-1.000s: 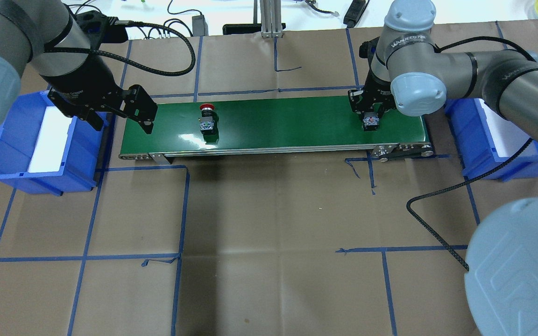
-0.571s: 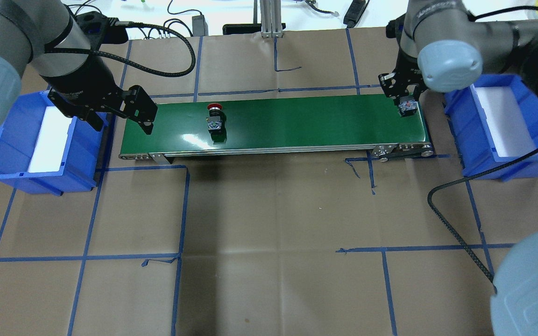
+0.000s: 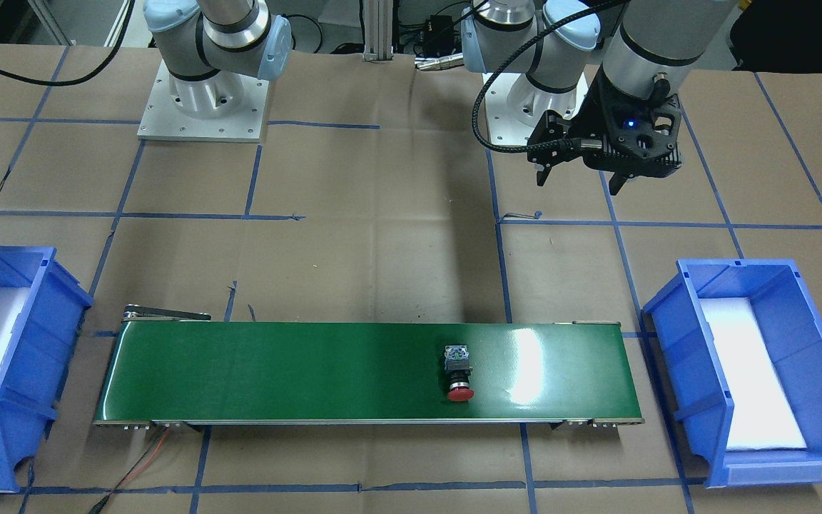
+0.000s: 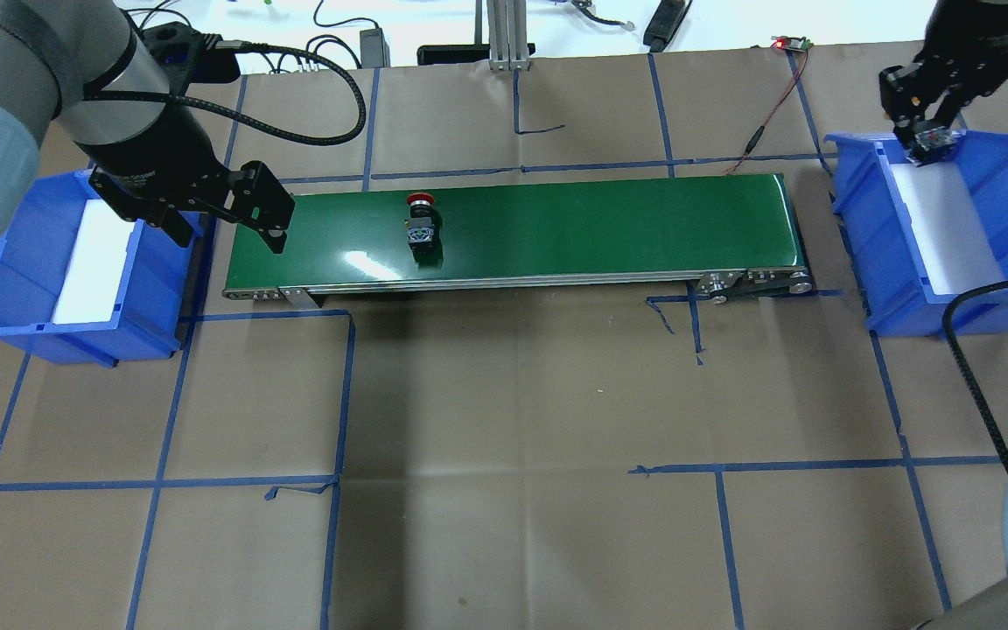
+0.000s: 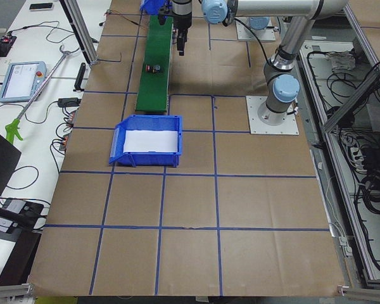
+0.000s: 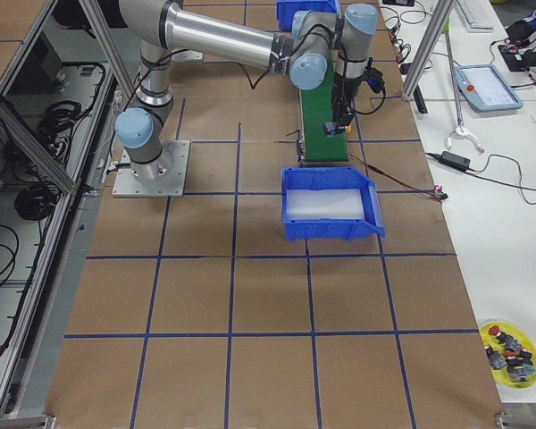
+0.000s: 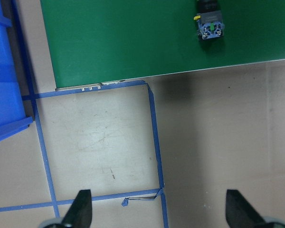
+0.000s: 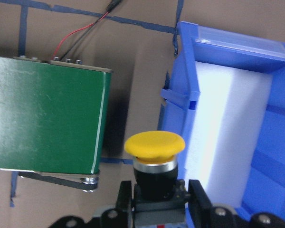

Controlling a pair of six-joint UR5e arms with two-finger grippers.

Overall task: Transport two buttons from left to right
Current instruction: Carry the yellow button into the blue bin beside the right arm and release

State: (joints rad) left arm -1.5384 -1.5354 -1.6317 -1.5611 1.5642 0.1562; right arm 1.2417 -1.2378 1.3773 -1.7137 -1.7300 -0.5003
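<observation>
A green conveyor belt (image 4: 556,229) lies across a table covered in brown paper (image 4: 513,411) gridded with blue tape (image 4: 163,482), with a white-lined blue bin (image 4: 10,284) off its left end, a second blue bin (image 4: 1003,184) off its right, and a thin red-and-black wire (image 4: 758,133) behind the right end.

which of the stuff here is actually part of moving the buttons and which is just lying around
Part of the job: yellow button, held by the right gripper at the right bin; red button on the green belt; left bin; left gripper, open.

Lying about: aluminium post at the table's far edge; yellow dish of small parts; tablet.
</observation>
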